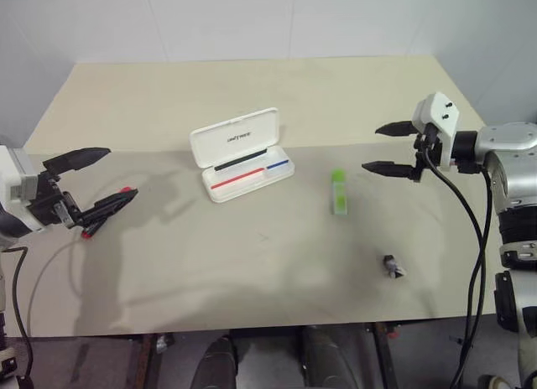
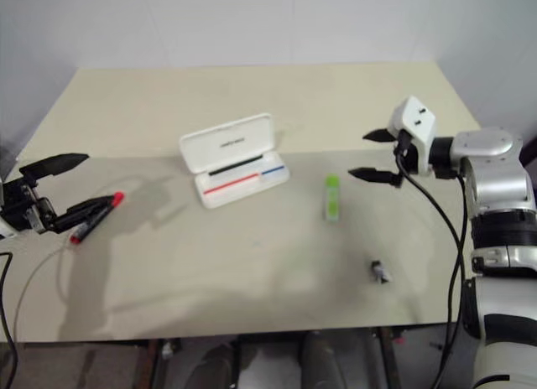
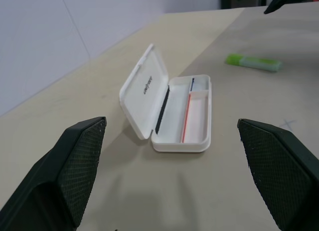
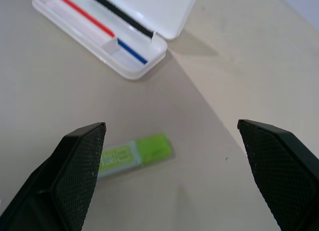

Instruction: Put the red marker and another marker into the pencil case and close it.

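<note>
Beige table (image 1: pixel 252 272) before you: pencil case (image 1: pixel 242 154) lies open at centre, lid propped up, red and blue stripes showing inside. Your left gripper (image 1: pixel 92 181) hangs spread wide over the red marker (image 2: pixel 95 217) at the left; your right gripper (image 1: pixel 384 147), equally wide and empty, hovers just right of the green highlighter (image 1: pixel 338 192), small dark object (image 1: pixel 393 267) nearer you.

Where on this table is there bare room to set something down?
The far table behind the open pencil case is bare, as is the near stretch between the red marker and the small dark object. Tighter: the gap between case and green highlighter, left of the right gripper.
</note>
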